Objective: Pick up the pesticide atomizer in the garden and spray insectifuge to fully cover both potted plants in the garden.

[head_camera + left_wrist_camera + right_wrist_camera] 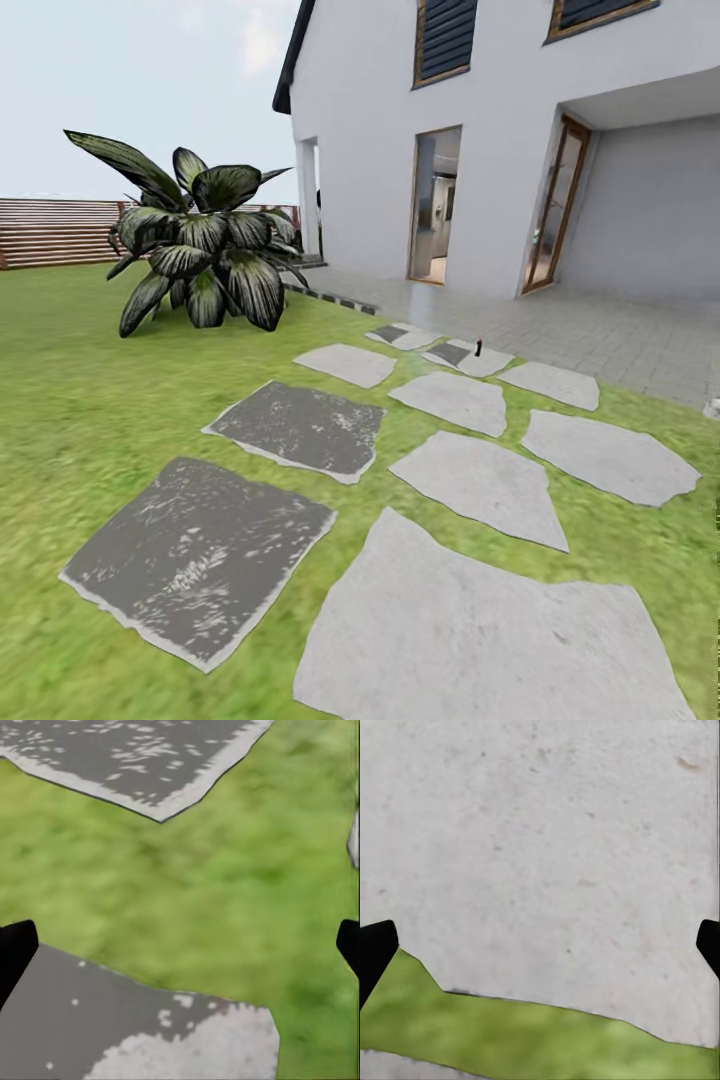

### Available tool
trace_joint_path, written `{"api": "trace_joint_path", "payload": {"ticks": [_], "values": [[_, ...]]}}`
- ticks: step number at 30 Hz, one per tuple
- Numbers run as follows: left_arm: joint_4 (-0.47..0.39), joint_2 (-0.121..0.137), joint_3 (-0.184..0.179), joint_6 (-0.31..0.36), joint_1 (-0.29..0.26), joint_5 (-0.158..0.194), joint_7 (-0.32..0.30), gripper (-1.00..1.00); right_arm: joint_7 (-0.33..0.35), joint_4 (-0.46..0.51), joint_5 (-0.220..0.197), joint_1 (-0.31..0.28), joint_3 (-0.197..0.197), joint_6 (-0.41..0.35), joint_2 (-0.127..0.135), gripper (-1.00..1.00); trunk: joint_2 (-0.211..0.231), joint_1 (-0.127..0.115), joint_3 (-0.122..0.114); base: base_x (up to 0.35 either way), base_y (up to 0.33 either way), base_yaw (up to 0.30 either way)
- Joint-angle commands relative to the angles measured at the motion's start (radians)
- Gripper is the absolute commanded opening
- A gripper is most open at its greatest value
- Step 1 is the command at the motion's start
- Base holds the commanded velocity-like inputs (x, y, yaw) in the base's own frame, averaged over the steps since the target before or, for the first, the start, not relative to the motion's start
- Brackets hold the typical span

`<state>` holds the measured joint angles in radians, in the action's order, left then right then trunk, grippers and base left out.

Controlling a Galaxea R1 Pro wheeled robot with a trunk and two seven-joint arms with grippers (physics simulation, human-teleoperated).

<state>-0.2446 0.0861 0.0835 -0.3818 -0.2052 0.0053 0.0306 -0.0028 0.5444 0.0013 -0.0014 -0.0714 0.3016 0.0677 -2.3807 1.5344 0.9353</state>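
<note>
I am in the garden, on a green lawn crossed by flat stepping stones. A tiny dark object with a red top stands on a far pale stone; it is too small to tell whether it is the pesticide atomizer. One of the potted plants is in view. My left gripper hangs open over grass and the edge of a dark stone, nothing between its fingers. My right gripper is open too, over a pale grey stone with a strip of grass beside it.
A big potted plant with striped dark leaves stands on the grass at the left. Behind it runs a brown slat fence. A white house with an open doorway and a paved terrace stands ahead and to the right.
</note>
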Motion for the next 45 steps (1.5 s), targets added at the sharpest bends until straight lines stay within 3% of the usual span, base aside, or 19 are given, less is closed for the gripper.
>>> {"api": "trace_joint_path", "payload": {"ticks": [1, 7, 23, 45], "values": [[0.000, 0.000, 0.002, -0.003, 0.000, 0.001, 0.000, 1.00, 0.000, 0.000, 0.000, 0.000, -0.001, 0.002, 0.000, 1.00, 0.000, 0.000, 0.001, 0.339, 0.000, -0.262], [0.000, 0.000, 0.002, -0.003, -0.001, 0.002, 0.000, 1.00, 0.000, 0.000, 0.000, 0.000, -0.001, 0.002, 0.000, 1.00, 0.000, 0.000, 0.001, 0.339, 0.000, -0.206], [0.001, 0.000, 0.002, -0.003, -0.001, -0.001, 0.000, 1.00, 0.000, 0.000, 0.000, 0.000, -0.001, 0.002, 0.000, 1.00, 0.000, 0.000, 0.001, 0.339, 0.000, -0.020], [0.001, 0.000, 0.002, -0.003, 0.000, 0.003, 0.000, 1.00, 0.000, 0.000, 0.000, 0.000, -0.001, 0.002, 0.000, 1.00, 0.000, 0.000, 0.001, 0.339, 0.000, -0.258]]}}
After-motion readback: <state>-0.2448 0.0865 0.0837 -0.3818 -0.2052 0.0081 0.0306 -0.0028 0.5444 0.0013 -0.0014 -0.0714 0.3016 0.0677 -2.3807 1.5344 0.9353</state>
